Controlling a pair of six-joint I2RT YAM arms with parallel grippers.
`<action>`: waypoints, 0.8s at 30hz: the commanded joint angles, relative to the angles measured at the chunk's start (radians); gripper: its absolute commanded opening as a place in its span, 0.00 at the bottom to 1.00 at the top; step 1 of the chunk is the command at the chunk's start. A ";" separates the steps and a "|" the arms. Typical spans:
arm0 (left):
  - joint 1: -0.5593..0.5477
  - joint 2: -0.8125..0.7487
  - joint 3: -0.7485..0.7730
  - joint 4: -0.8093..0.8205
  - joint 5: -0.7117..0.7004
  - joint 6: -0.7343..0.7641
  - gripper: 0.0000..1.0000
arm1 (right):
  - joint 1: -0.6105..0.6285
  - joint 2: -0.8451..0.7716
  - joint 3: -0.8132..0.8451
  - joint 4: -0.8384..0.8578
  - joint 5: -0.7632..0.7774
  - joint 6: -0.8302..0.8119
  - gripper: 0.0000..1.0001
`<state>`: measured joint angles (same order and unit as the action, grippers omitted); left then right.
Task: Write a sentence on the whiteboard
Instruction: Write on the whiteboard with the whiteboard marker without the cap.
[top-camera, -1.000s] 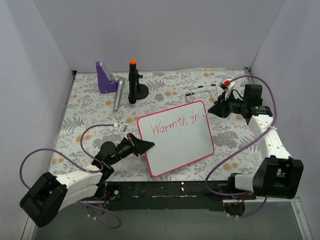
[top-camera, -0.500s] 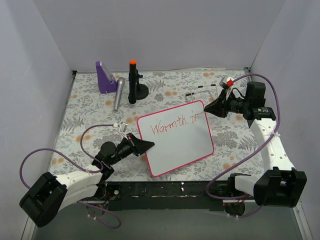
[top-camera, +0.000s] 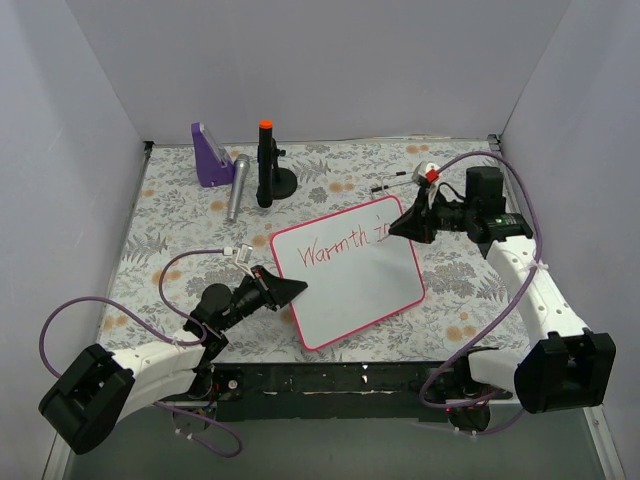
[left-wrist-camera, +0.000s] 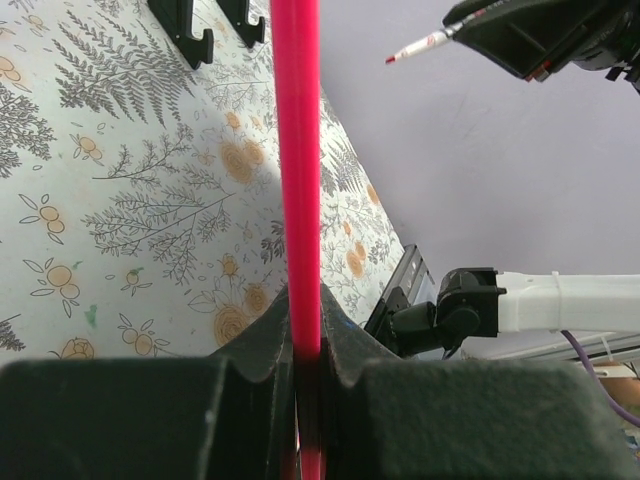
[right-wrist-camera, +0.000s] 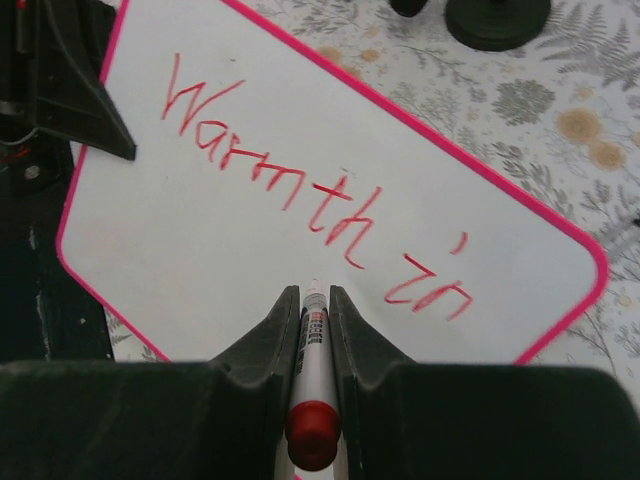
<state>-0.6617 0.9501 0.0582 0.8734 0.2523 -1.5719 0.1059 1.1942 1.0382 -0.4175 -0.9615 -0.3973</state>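
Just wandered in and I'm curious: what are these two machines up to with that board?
Two robot arms are writing on a whiteboard. The left gripper clamps the board's pink edge, apparently to steady it. The right gripper holds a red marker, its tip pointing at the blank space below the words. The sentence reads only "Warmth in", so it looks unfinished.
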 joint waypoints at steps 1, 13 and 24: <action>-0.003 -0.014 0.005 0.163 -0.056 -0.031 0.00 | 0.135 0.004 -0.003 -0.010 0.009 -0.043 0.01; -0.003 0.000 0.008 0.165 -0.077 -0.062 0.00 | 0.434 0.027 0.010 -0.055 0.055 -0.124 0.01; -0.003 -0.076 -0.011 0.116 -0.102 -0.036 0.00 | 0.457 0.001 -0.061 -0.011 0.064 -0.141 0.01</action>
<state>-0.6617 0.9279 0.0376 0.8669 0.1822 -1.6127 0.5571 1.2236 0.9985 -0.4667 -0.8932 -0.5167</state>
